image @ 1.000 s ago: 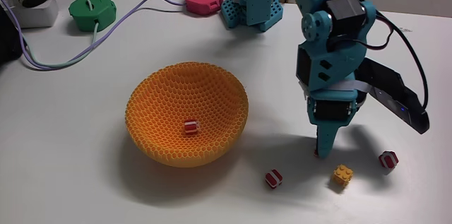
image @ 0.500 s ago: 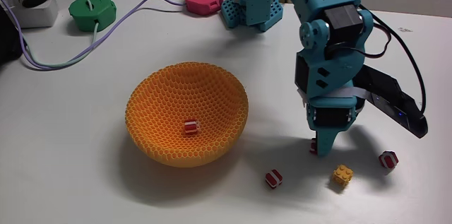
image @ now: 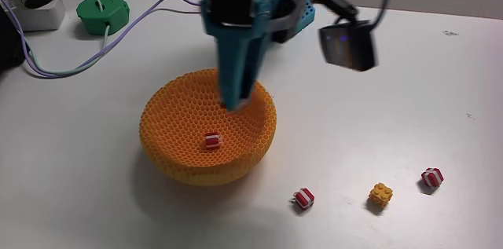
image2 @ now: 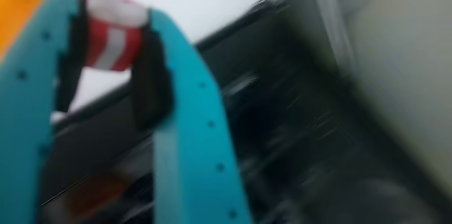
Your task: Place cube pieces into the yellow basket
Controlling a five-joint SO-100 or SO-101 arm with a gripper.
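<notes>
Arm has been swung from the right side of the table to above the yellow basket (image: 177,123) within the last second. Gripper (image: 234,106) is held over the basket's inside, fingers clamped on a red-striped cube (image2: 113,37), seen in the wrist view. One cube (image: 211,140) already lies inside. Release is judged next. Three pieces are left on the table: red (image: 305,197), yellow (image: 381,195), red (image: 431,177).

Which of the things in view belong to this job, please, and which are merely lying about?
Job:
- orange-yellow honeycomb-mesh bowl
- red-and-white striped cube in the teal gripper
- striped cubes: in bowl, on table
- yellow studded block

Lying about:
- green hexagonal case
- lilac cables
</notes>
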